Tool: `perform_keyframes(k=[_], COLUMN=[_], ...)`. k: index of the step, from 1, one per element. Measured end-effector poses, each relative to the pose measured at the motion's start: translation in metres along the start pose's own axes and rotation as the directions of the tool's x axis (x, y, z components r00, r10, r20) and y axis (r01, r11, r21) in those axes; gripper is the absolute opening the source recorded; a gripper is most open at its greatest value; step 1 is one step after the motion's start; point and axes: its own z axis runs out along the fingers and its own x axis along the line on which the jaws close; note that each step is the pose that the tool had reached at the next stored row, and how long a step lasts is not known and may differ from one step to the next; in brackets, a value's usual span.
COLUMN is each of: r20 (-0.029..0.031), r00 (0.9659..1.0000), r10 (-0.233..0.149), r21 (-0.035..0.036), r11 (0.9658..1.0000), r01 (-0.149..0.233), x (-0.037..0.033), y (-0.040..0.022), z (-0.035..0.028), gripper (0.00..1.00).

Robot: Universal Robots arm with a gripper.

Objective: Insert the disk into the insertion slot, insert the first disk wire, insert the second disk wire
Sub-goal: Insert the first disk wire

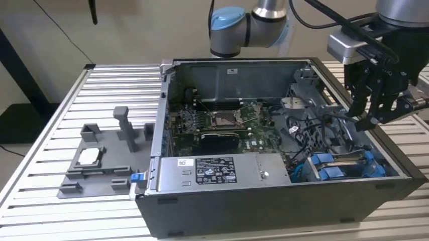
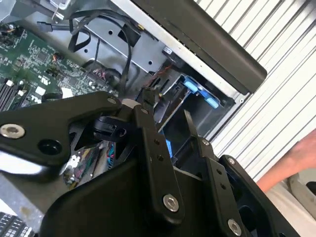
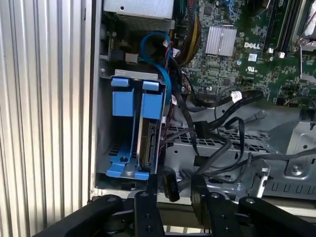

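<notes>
First wrist view | disk (image 3: 148,143) on edge inside insertion slot (image 3: 104,123) | pincer (image 3: 174,181) fingers spread

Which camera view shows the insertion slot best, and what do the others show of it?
The first wrist view: the insertion slot faces the camera, blue rails and grey walls plain. The exterior view shows it as blue rails at a corner of the case; the second wrist view catches blue rail tips beyond the gripper.
</notes>
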Motion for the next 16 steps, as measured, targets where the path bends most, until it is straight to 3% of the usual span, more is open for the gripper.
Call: perform_keyframes(k=[3,4,6,11,13,16], r20=[-0.0095,-0.0138,-0.0187,-0.0417,-0.0450,-0.0517], r00=[0.9999,0.9998,0.9994,0.9982,0.9979,0.9973], r10=[-0.012,-0.017,-0.029,-0.044,-0.047,-0.051], r21=[0.0100,0.0103,0.0094,0.0056,0.0050,0.0040], r11=[0.9999,0.9998,0.9995,0.9990,0.9989,0.9987], r01=[0.012,0.017,0.029,0.044,0.047,0.052], x=[-0.0042,-0.0044,-0.0044,-0.0044,-0.0044,-0.0052], y=[0.0007,0.0006,0.0006,0.0007,0.0008,0.0018], z=[0.0022,0.0023,0.0024,0.0023,0.0016,0.0012], gripper=[0.38,0.38,0.25,0.25,0.25,0.33])
